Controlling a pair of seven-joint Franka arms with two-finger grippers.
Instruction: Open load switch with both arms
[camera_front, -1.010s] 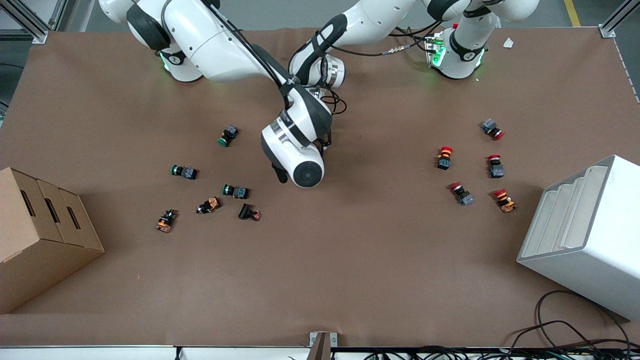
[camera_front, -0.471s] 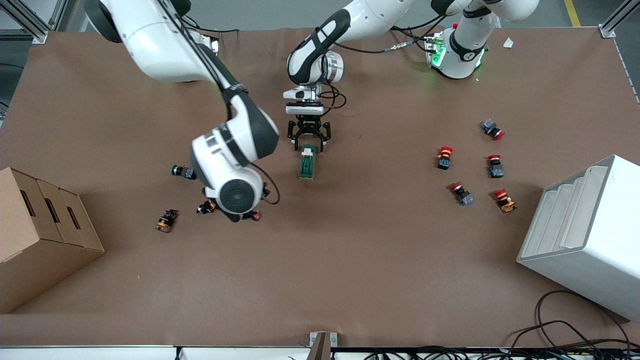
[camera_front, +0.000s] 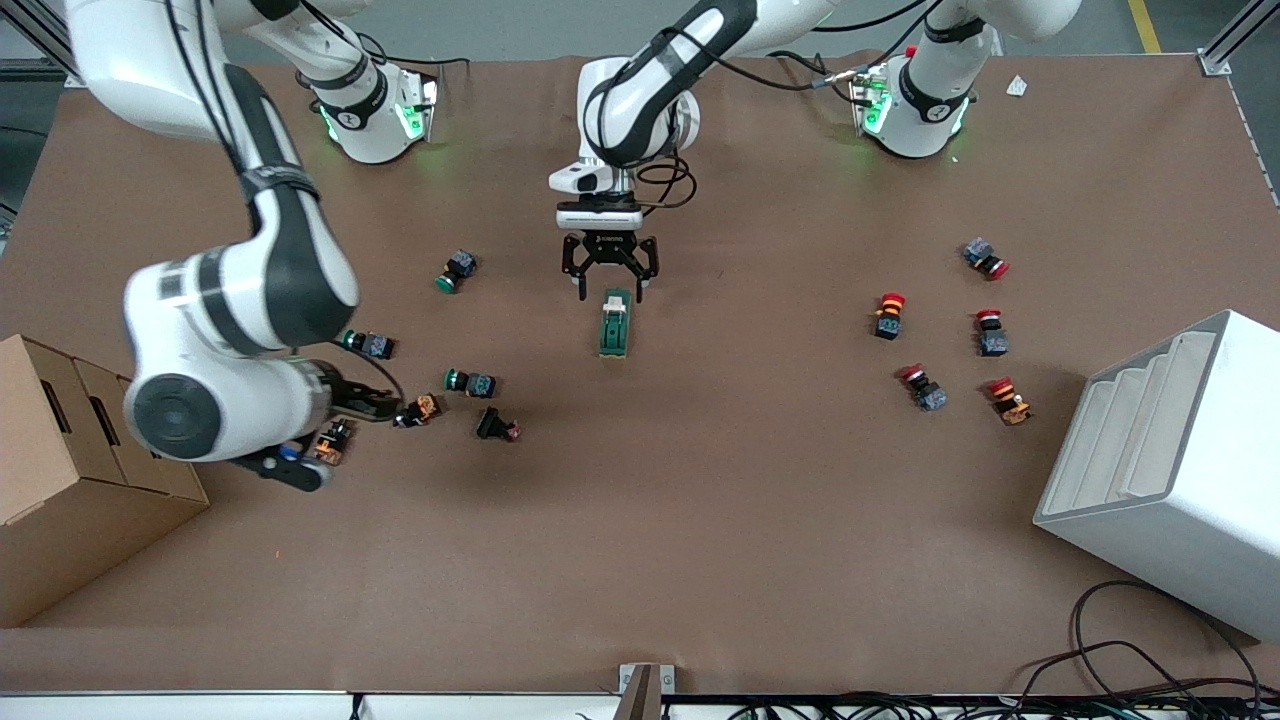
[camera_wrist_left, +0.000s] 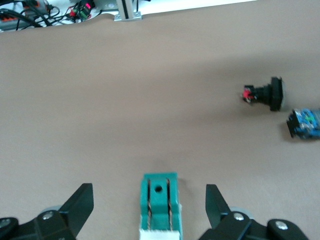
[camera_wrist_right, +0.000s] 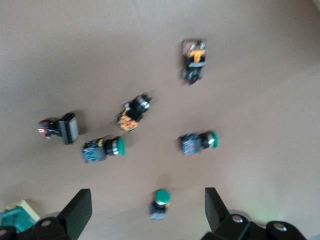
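Load switch lies flat at frame centre on the counter | left claw hovers at its upper end, fingers apart, likely to pin it | right claw fingers apart over buttons, lower left.

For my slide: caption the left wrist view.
Open left gripper straddling the green load switch on the brown table.

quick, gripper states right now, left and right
Left gripper: open, holding nothing, fingers astride one end of the load switch.
Right gripper: open, empty, over the push buttons at the right arm's end.
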